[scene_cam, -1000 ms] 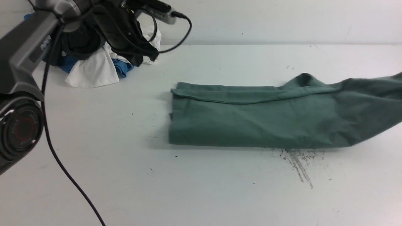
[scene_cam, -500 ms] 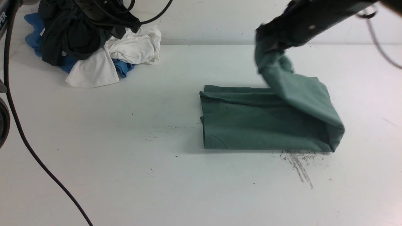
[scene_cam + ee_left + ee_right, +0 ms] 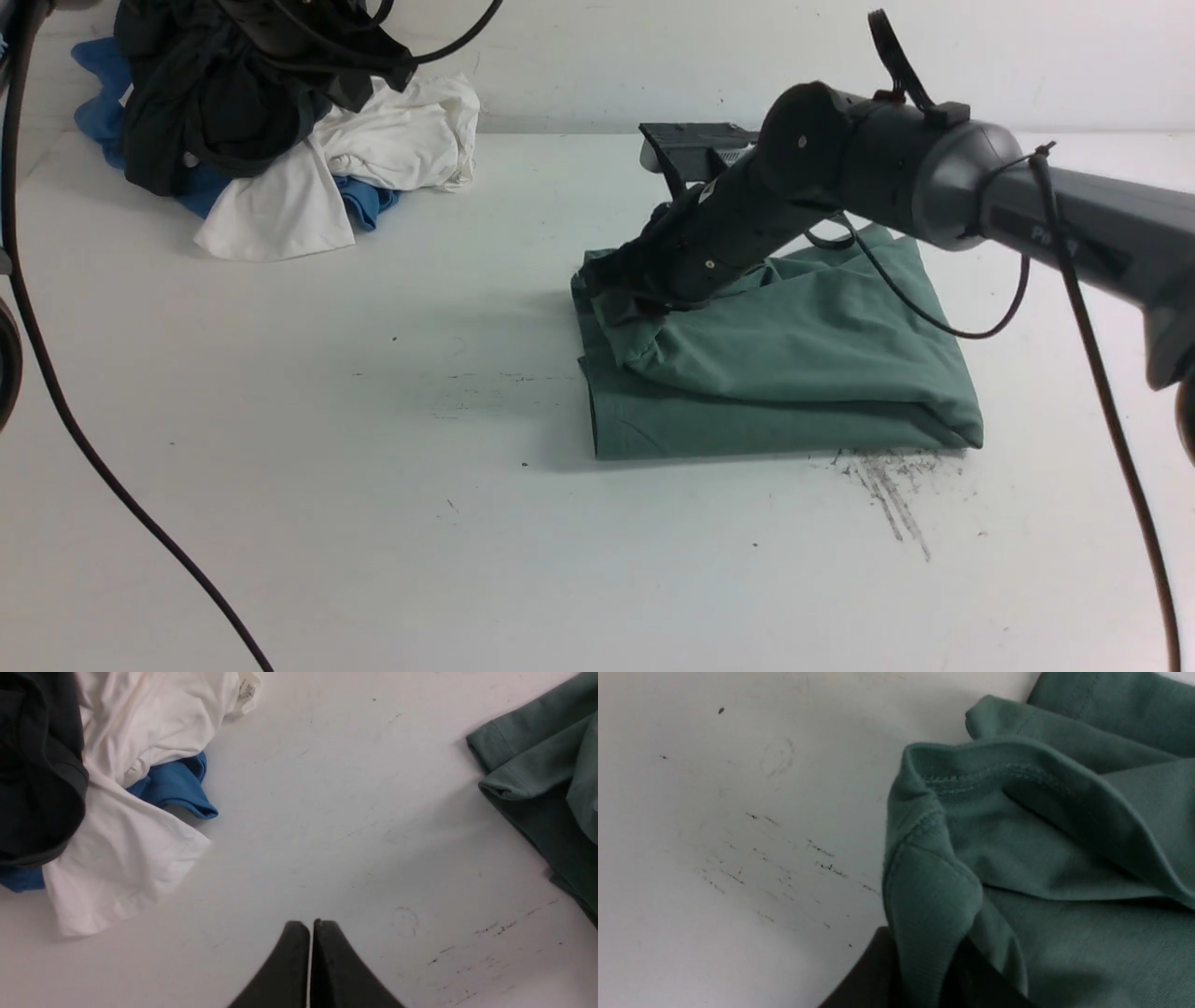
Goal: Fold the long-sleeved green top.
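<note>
The green long-sleeved top [image 3: 784, 373] lies folded on the white table, right of centre, its right half laid over its left half. My right gripper [image 3: 624, 301] is low over the top's left edge, shut on a ribbed green edge [image 3: 924, 914] of the top; its fingers are mostly hidden by cloth. The top's corner also shows in the left wrist view [image 3: 542, 774]. My left gripper [image 3: 310, 926] is shut and empty, raised above bare table beside the clothes pile; in the front view its arm and fingers show at top left.
A pile of clothes sits at the table's far left: a blackish garment [image 3: 201, 103], a white garment [image 3: 317, 177] and a blue one [image 3: 364, 201]. A black cable [image 3: 84, 439] hangs across the left front. Scuff marks [image 3: 887, 485] lie near the top's front right corner.
My right arm swept in from the right, carrying the top's right half leftward and down onto its left half. The left arm lifted back toward the clothes pile.
</note>
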Motion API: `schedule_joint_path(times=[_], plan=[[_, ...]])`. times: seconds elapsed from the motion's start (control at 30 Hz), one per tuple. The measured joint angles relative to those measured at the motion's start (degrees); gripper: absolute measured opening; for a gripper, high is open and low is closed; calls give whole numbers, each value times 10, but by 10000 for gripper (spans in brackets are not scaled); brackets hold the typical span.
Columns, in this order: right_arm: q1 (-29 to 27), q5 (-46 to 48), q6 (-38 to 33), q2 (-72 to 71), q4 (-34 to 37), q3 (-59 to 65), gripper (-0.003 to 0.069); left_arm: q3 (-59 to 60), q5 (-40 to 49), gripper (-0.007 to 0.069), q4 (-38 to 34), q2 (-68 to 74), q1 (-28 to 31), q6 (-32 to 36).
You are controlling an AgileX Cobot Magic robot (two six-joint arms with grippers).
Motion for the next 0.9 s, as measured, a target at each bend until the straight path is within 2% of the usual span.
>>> schedule_joint_path(times=[0.1,0.13,0.2,0.3,0.37,0.5,0.53,0.6,0.7,0.77,0.8,0.83,0.9], plan=[[-10,43,-4,0,1,-54,310,0,0,-8,-15,5,0,0],[-12,46,-4,0,1,-64,321,0,0,-8,-19,6,0,1],[-25,96,-5,0,-2,-119,430,0,0,-8,-40,13,0,2],[-49,165,-8,0,-48,-201,512,0,0,-8,-62,23,-4,13],[-67,207,-6,0,-94,-234,522,0,0,-8,-71,27,-12,17],[-106,231,6,0,-179,-254,468,0,0,-8,-96,38,-38,21],[-114,233,10,0,-190,-252,439,0,0,-8,-102,42,-45,22],[-147,234,20,0,-212,-230,329,0,-1,-8,-119,63,-79,30],[-184,235,23,0,-208,-177,150,0,-2,-8,-126,106,-129,32],[-198,235,16,0,-192,-129,61,0,-2,-8,-124,136,-155,33],[-200,235,15,0,-190,-124,53,0,-2,-8,-124,142,-159,33],[-205,234,6,0,-176,-75,10,0,-2,-8,-117,169,-175,32],[-206,221,3,0,-166,-31,-5,0,-4,-8,-108,194,-183,26]])
